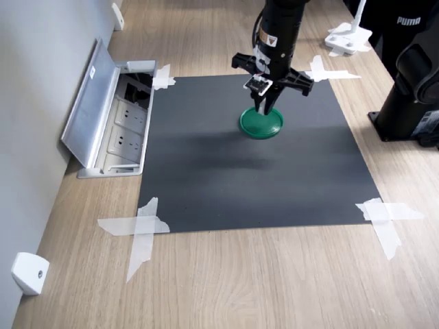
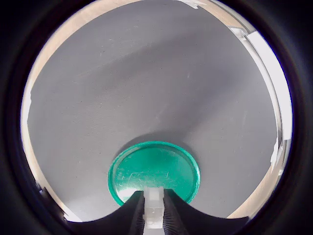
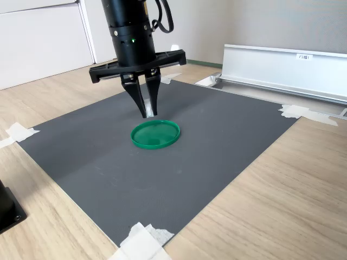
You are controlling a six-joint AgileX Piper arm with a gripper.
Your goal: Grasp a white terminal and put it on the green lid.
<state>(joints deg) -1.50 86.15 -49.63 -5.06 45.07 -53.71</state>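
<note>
The green lid (image 1: 261,123) (image 3: 155,134) (image 2: 154,171) lies flat on the dark grey mat (image 1: 254,185), a round disc with a raised rim. My gripper (image 1: 266,108) (image 3: 148,114) (image 2: 154,198) points straight down over the lid's edge, just above it. Its jaws are shut on the white terminal (image 2: 154,203), a tiny white block pinched between the black fingertips. In the second exterior view the terminal (image 3: 146,112) shows only as a white sliver between the fingers. Whether it touches the lid I cannot tell.
An open metal socket box (image 1: 116,127) (image 3: 282,65) sits beside the mat on the first exterior view's left. White tape strips (image 1: 140,229) hold the mat's corners. A white wedge-shaped piece (image 1: 29,273) lies near the wall. A black stand (image 1: 411,103) rises on the first exterior view's right.
</note>
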